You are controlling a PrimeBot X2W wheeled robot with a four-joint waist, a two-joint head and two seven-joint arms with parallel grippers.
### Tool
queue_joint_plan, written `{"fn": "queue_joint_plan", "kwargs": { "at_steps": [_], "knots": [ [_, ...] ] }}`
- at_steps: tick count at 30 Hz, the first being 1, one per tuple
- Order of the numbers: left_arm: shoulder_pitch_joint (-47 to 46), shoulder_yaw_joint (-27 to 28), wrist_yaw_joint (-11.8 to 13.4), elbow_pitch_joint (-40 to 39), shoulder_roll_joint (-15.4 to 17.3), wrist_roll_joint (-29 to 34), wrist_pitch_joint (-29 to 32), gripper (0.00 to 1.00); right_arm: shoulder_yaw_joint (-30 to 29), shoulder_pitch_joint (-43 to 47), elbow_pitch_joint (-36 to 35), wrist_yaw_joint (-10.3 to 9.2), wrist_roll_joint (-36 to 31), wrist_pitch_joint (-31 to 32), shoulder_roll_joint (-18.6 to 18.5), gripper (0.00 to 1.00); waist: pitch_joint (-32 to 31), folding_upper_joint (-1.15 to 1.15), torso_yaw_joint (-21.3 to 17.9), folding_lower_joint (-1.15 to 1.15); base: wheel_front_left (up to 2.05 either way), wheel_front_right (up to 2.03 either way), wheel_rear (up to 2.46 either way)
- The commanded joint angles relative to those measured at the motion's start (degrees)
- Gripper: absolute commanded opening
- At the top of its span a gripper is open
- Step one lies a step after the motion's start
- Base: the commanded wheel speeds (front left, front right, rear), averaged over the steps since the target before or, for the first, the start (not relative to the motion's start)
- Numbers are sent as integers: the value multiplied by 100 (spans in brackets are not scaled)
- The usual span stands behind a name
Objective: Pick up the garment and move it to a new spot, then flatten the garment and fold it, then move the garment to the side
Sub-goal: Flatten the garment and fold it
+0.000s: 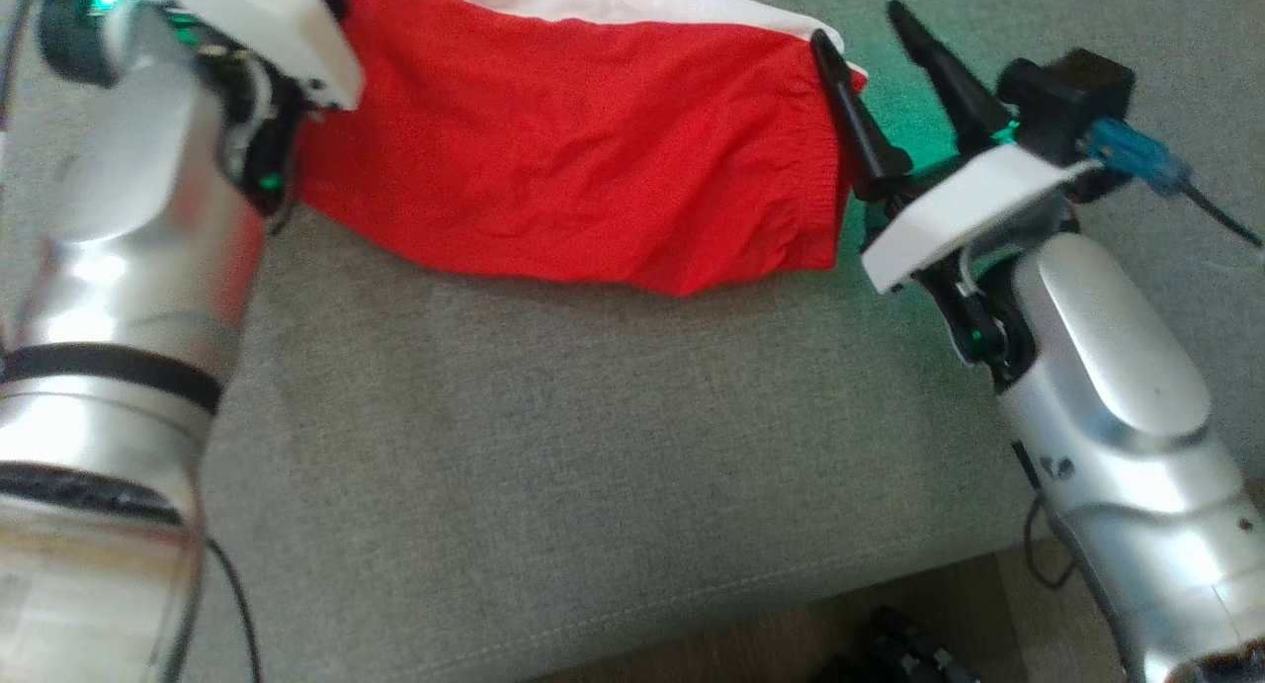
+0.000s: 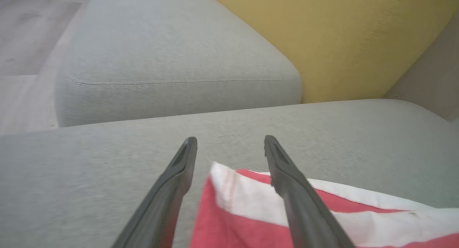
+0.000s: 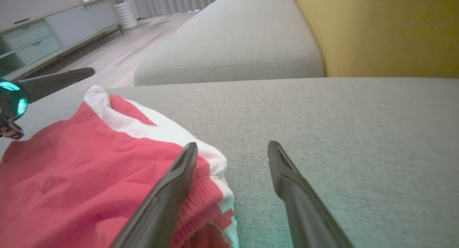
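The left gripper (image 2: 230, 138) has its two dark fingers spread wide and holds nothing. A red and white corner of the garment (image 2: 244, 201) lies below them. One finger crosses over the white stripe and the other is over bare grey fabric. Whether the fingers touch the cloth, I cannot tell.

The right gripper (image 3: 232, 144) is also spread apart and empty. One finger lies over the ribbed hem at the other end of the garment. The second finger is over the bare sofa cushion (image 1: 553, 446), just beside the cloth.

The garment is mostly red, with a white band along its far side. It lies between the two grippers, a little wrinkled, on the far part of the cushion. It is well away from the cushion edge nearest the robot.

Behind this cushion there is a second grey cushion (image 2: 172, 61), and a yellow backrest (image 2: 358, 36) runs along one side of both. Farther away a pale wooden floor (image 3: 118, 57) and a low cabinet with drawers (image 3: 36, 40) are visible.
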Motion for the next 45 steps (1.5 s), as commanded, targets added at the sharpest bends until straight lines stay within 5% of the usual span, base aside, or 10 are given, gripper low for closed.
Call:
{"fn": "queue_joint_plan", "kwargs": {
  "at_steps": [1, 11, 19, 29, 45],
  "knots": [
    [-105, 180, -2, -196, 372, 10, -69, 100, -3, 224, -256, 42, -50, -172, -41, 100, -105, 0, 65, 0, 0, 0, 0],
    [1838, 1109, 1195, -2655, 758, 791, -82, 100, -1270, 1633, -1527, 42, -954, -698, -82, 100, -709, 0, 442, 0, 0, 0, 0],
    [3668, 1516, 1791, -4419, 675, 1230, -82, 100, -1955, 2681, -2559, 42, -1367, -285, 221, 100, -1175, 0, 779, 0, 0, 0, 0],
    [5072, 1483, 1917, -5268, 513, 1498, -83, 100, -2223, 3505, -3247, 42, -1552, 182, 413, 100, -1525, 0, 1040, 0, 0, 0, 0],
    [5204, 1486, 1797, -5259, 454, 1524, -83, 100, -2331, 3653, -3448, 42, -1570, 329, 509, 100, -1512, 0, 1058, 0, 0, 0, 0]
  ]
}}
